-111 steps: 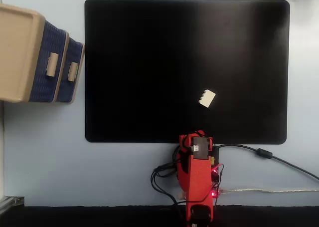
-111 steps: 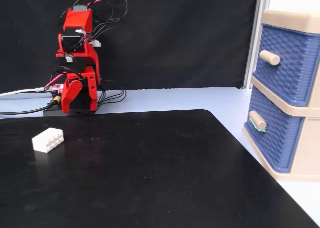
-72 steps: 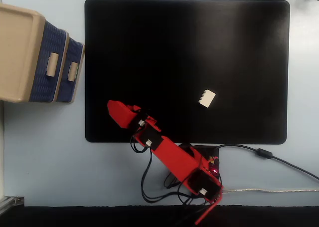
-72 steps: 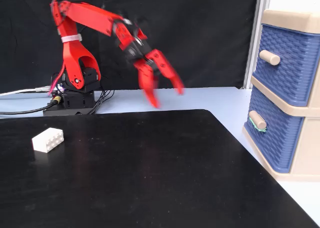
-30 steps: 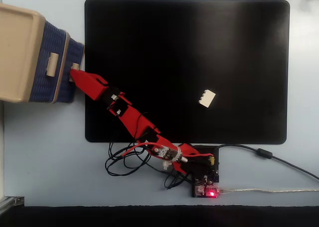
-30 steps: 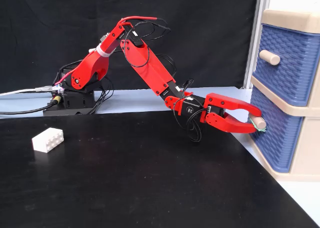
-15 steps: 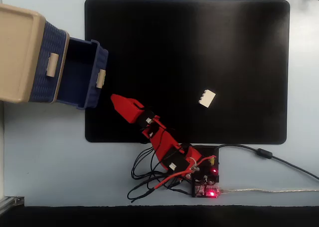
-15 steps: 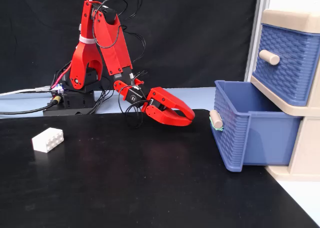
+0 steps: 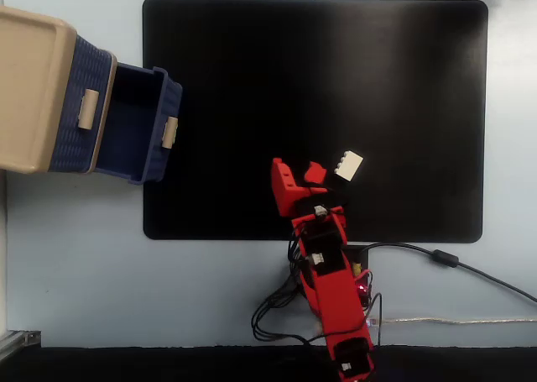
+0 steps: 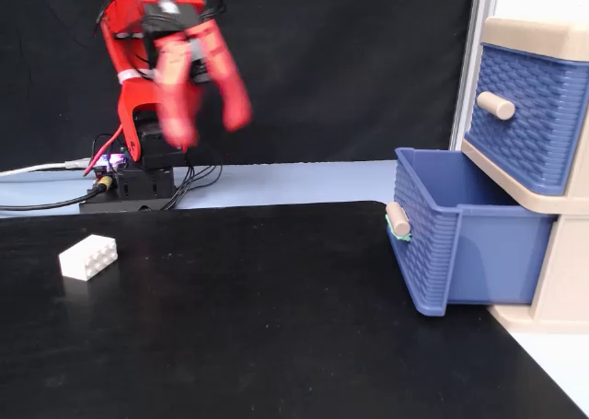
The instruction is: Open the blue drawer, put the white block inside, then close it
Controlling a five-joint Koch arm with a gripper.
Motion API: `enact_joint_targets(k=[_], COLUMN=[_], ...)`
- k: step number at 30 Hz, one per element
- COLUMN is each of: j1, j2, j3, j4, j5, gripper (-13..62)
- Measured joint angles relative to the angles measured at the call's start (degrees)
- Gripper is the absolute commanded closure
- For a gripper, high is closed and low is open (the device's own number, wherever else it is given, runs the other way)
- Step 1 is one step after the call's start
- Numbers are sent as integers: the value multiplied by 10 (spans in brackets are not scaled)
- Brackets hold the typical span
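The blue drawer (image 9: pixel 134 130) (image 10: pixel 442 244) is the lower one of a beige cabinet and stands pulled out, its inside showing nothing in it. Its beige handle (image 10: pixel 398 219) faces the mat. The white block (image 9: pixel 350 164) (image 10: pixel 88 256) lies on the black mat, far from the drawer. My red gripper (image 9: pixel 302 175) (image 10: pixel 207 124) is open and holds nothing. It hangs well above the mat, just beside the block in the top-down fixed view. In the side-on fixed view it is above and behind the block.
The upper blue drawer (image 9: pixel 80 105) (image 10: pixel 529 115) is shut. The beige cabinet (image 9: pixel 29 88) sits off the black mat (image 9: pixel 377 80) at its edge. Cables (image 9: pixel 436 256) and the arm's base (image 10: pixel 138 175) lie behind the mat.
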Motion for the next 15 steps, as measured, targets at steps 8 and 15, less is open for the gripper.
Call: enact_joint_targets(k=[8, 15], j1=[293, 305], j2=[-113, -132], j3=[59, 179], j4=[-11, -185], j5=[-339, -330], gripper=[178, 178])
